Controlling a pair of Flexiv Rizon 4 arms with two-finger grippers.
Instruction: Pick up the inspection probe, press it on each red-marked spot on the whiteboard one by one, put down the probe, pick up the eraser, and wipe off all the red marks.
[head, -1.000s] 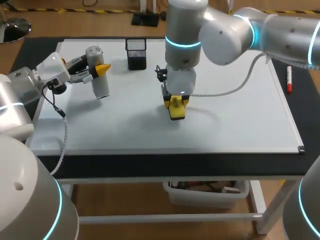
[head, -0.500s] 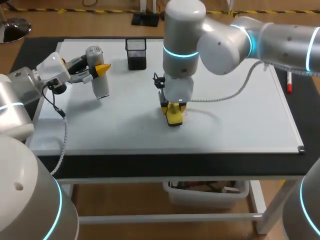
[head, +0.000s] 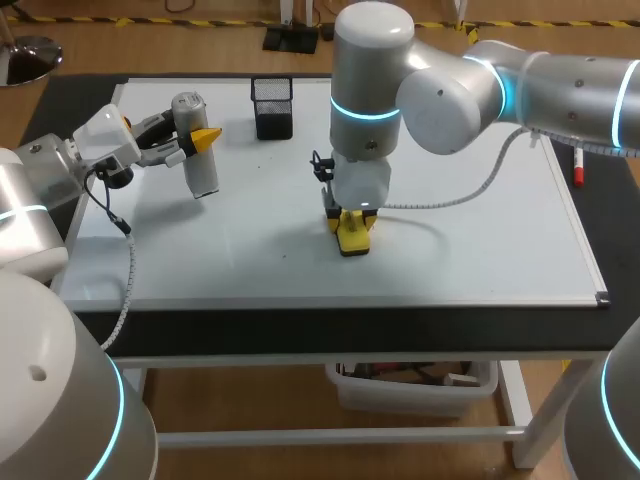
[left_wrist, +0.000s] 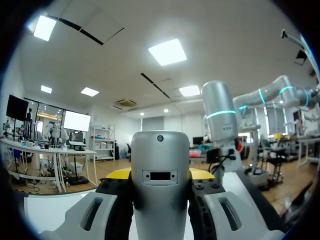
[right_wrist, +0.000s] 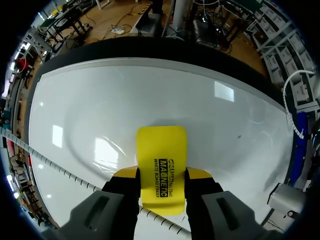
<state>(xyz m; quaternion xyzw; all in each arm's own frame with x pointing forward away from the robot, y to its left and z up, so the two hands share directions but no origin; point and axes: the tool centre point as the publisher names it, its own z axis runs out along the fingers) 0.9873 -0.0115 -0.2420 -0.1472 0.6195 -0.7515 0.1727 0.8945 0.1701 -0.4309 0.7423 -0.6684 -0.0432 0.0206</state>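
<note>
Here the right end effector clamps the yellow eraser against the whiteboard; the left end effector grips the inspection probe.

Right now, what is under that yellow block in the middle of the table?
The yellow eraser sits on the whiteboard, with a faint bit of red mark showing beside it. Whether any red mark lies beneath it cannot be seen; the eraser covers that patch.

My left arm holds its left gripper level, fingers clamped on the probe, while my right arm, in at the middle, points its right gripper straight down, fingers pinching the eraser.
</note>
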